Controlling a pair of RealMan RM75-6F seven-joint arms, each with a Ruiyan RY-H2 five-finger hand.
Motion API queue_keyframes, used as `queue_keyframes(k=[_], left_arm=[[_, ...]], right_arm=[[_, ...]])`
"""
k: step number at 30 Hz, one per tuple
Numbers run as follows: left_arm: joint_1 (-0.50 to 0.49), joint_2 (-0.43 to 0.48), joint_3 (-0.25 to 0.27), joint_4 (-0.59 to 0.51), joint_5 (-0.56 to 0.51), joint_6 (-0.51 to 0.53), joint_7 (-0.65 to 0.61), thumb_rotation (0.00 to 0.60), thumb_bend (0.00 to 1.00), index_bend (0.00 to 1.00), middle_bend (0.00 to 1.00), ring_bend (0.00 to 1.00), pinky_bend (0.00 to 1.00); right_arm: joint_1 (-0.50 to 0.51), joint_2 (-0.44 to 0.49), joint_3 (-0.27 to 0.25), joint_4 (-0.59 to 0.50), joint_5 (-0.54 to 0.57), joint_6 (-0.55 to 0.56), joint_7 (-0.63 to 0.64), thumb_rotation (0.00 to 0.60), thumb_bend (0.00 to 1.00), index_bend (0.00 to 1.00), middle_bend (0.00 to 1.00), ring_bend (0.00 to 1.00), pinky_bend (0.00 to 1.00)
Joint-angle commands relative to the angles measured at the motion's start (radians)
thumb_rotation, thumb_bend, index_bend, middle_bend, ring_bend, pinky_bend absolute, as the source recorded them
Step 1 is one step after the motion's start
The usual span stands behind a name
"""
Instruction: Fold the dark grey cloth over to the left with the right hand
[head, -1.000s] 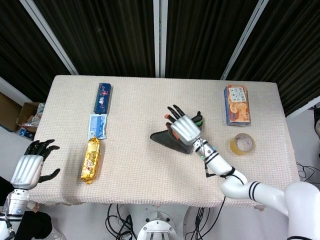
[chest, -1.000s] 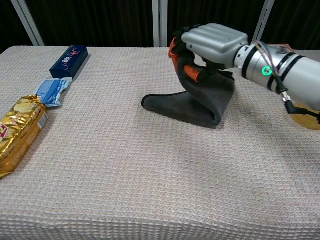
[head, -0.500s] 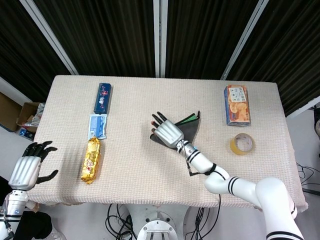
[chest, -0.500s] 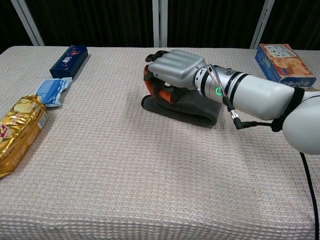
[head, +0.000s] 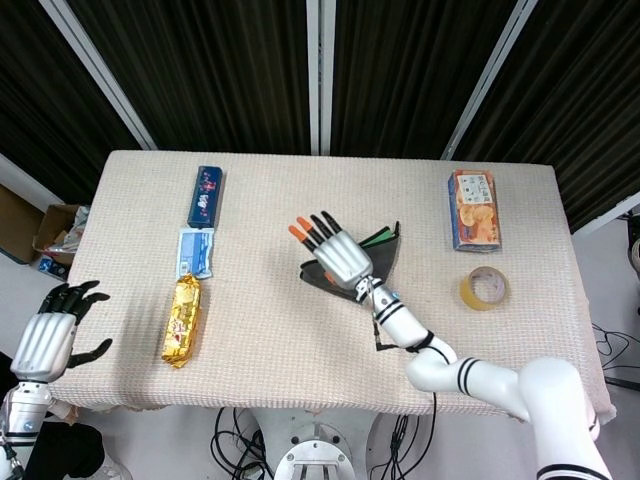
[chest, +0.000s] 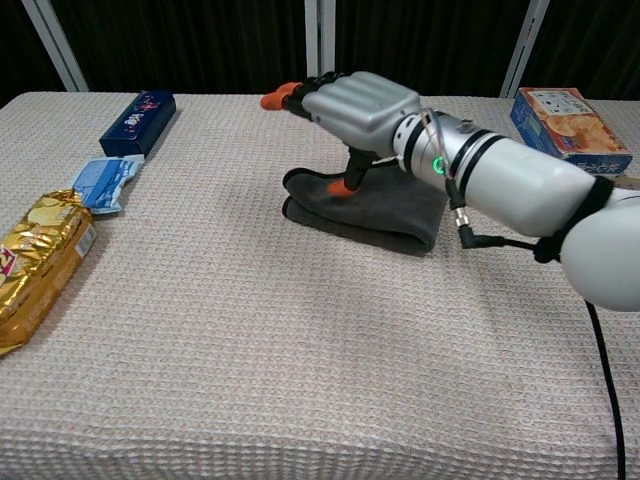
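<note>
The dark grey cloth (head: 384, 252) (chest: 375, 212) lies folded double near the table's middle, its fold on the right. My right hand (head: 337, 256) (chest: 358, 99) hovers over the cloth's left part with its fingers stretched out and apart, holding nothing. Its orange-tipped thumb (chest: 345, 183) points down at the top layer; whether it touches, I cannot tell. My left hand (head: 46, 337) hangs open off the table's near left corner, shown only in the head view.
Along the left stand a blue box (head: 205, 195) (chest: 138, 117), a blue-white packet (head: 195, 252) (chest: 105, 180) and a gold packet (head: 182, 320) (chest: 40, 265). On the right are an orange snack box (head: 473, 208) (chest: 570, 117) and a tape roll (head: 483, 288).
My right hand carried the cloth's raised edge over to the left, laid it flat on the lower layer, then let go and straightened its fingers. The left hand barely moved.
</note>
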Motion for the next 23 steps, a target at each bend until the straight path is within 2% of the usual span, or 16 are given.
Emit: queue_keyframes(k=[1, 5, 7, 9, 13, 16, 19, 23], left_arm=[[0.003, 0.000, -0.003, 0.004, 0.003, 0.008, -0.004, 0.600, 0.19, 0.29, 0.14, 0.17, 0.12], [0.004, -0.004, -0.012, 0.011, -0.003, 0.017, 0.014, 0.600, 0.19, 0.29, 0.14, 0.17, 0.12], [0.004, -0.008, -0.019, 0.012, -0.011, 0.021, 0.026, 0.600, 0.19, 0.29, 0.14, 0.17, 0.12], [0.002, -0.012, -0.026, 0.013, -0.018, 0.022, 0.038, 0.600, 0.19, 0.29, 0.14, 0.17, 0.12], [0.000, -0.017, -0.040, 0.007, -0.033, 0.027, 0.074, 0.600, 0.19, 0.29, 0.14, 0.17, 0.12], [0.001, -0.013, -0.045, -0.008, -0.034, 0.035, 0.085, 0.600, 0.19, 0.28, 0.14, 0.17, 0.12], [0.006, -0.013, -0.050, -0.019, -0.036, 0.048, 0.091, 0.600, 0.19, 0.29, 0.14, 0.17, 0.12], [0.011, -0.013, -0.045, -0.027, -0.035, 0.051, 0.104, 0.600, 0.19, 0.28, 0.14, 0.17, 0.12]], right_arm=[[-0.156, 0.202, -0.006, -0.241, 0.029, 0.153, 0.019, 0.600, 0.15, 0.00, 0.00, 0.00, 0.00], [-0.311, 0.388, -0.053, -0.431, 0.020, 0.298, 0.050, 0.600, 0.23, 0.00, 0.06, 0.00, 0.00], [-0.398, 0.478, -0.086, -0.516, 0.010, 0.379, 0.086, 0.600, 0.25, 0.05, 0.11, 0.00, 0.00], [-0.470, 0.548, -0.116, -0.585, 0.010, 0.433, 0.140, 0.600, 0.26, 0.15, 0.16, 0.00, 0.00], [-0.620, 0.686, -0.201, -0.685, -0.017, 0.534, 0.267, 0.600, 0.26, 0.17, 0.17, 0.00, 0.00], [-0.707, 0.738, -0.261, -0.704, -0.049, 0.592, 0.346, 0.600, 0.26, 0.15, 0.14, 0.00, 0.00], [-0.771, 0.756, -0.303, -0.677, -0.093, 0.641, 0.422, 0.600, 0.27, 0.12, 0.11, 0.00, 0.00], [-0.807, 0.743, -0.315, -0.619, -0.142, 0.679, 0.473, 0.600, 0.28, 0.11, 0.10, 0.00, 0.00]])
